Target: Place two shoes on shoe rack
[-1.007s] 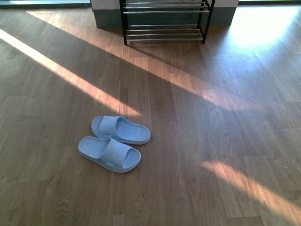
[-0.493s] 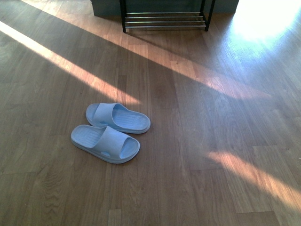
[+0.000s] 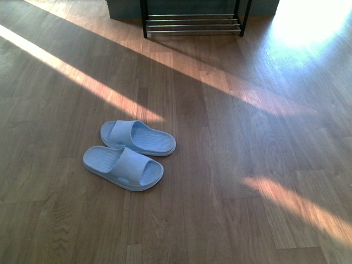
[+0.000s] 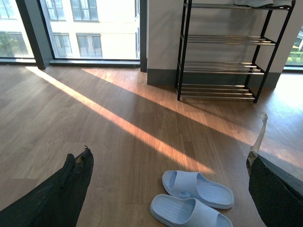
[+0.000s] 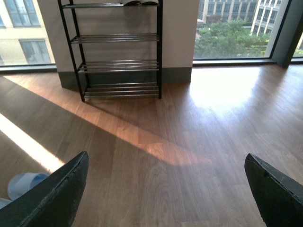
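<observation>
Left gripper (image 4: 168,158) and right gripper (image 5: 165,157) spread wide, empty
The pale blue slides (image 4: 198,188) lie side by side on the floor (image 4: 118,156), seen between the left fingers (image 4: 66,194), touching neither; the shoe rack (image 4: 220,66) stands well beyond both pairs of fingertips, against the wall (image 4: 163,38)

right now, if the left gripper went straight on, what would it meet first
Likely the shoe rack or the wall and window beside it, passing above the pale blue slides; aimed lower, it meets bare wooden floor short of the shoe rack. Depth unclear.
</observation>
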Motion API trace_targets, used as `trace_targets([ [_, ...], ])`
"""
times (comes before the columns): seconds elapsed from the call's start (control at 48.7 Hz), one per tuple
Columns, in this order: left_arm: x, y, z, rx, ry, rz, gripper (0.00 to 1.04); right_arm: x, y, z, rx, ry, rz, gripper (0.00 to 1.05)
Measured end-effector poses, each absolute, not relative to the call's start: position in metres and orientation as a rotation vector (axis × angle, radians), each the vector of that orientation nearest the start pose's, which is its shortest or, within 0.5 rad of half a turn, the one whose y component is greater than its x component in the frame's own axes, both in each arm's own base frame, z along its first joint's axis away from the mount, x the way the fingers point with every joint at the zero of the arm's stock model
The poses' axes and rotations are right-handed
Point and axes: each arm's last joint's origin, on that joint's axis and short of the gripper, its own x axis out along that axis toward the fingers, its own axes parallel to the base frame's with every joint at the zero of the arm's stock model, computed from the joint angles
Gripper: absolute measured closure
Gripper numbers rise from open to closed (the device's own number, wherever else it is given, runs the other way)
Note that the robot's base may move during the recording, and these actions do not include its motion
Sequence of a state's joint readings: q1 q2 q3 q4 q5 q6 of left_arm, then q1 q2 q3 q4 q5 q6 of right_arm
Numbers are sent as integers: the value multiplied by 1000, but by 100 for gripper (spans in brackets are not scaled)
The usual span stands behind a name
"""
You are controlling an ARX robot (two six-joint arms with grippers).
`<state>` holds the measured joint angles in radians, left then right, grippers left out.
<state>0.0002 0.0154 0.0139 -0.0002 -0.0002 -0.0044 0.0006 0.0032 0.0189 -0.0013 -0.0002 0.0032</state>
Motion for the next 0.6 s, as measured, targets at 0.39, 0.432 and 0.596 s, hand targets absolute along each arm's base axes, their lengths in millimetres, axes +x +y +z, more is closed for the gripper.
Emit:
trace_targets([
  [0.39,98,0,167,-4,2,0,9,97,0,170,3,-14,1,9],
  [0.432,98,0,167,-4,2,0,9,97,0,170,3,-14,1,9],
  [0.596,98,0,167,-4,2,0,9,97,0,170,3,-14,1,9],
])
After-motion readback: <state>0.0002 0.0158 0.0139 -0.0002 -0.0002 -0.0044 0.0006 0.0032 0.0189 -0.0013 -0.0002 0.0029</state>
